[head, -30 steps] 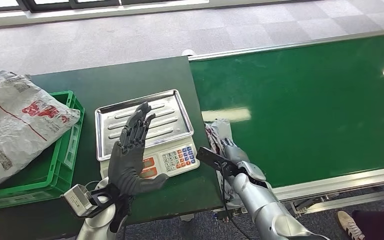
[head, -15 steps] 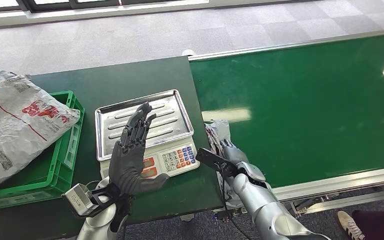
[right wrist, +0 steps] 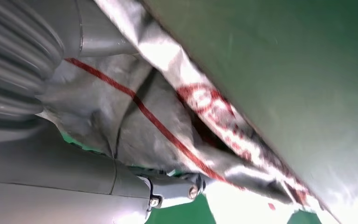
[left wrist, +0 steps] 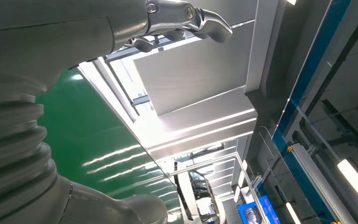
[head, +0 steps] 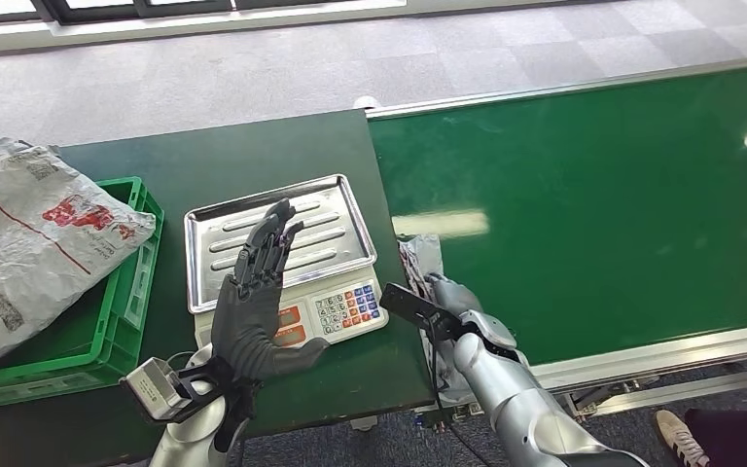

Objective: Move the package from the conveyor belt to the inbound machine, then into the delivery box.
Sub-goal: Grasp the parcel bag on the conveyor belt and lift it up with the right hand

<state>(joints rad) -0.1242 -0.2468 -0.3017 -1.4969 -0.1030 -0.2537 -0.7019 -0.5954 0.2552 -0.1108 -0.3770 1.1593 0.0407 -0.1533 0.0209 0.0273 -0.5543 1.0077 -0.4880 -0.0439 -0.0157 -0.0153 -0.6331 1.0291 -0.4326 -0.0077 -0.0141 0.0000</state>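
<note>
- A dark green table [head: 253, 156] is seen over a grey tiled floor, with the green conveyor belt [head: 593, 195] butting against its right edge.
- The inbound machine [head: 282, 255], a scale with a ribbed steel pan and a keypad, is taken as the landmark; it sits near the table's right edge.
- To the left of the scale, a green delivery box [head: 126, 282] is set, with a crumpled grey bag [head: 29, 243] lying in it and spilling over its rim.
- Just to the right of the scale, at the belt's near corner, the package [head: 420, 258] is found: a grey wrapper with red print.
- The package is gripped by the right hand [head: 447, 297]; in the right wrist view the wrapper [right wrist: 168, 121] is pressed against the thumb.
- The left hand [head: 253, 302] is held upright over the scale's front, fingers straight and slightly spread, nothing in it.
</note>
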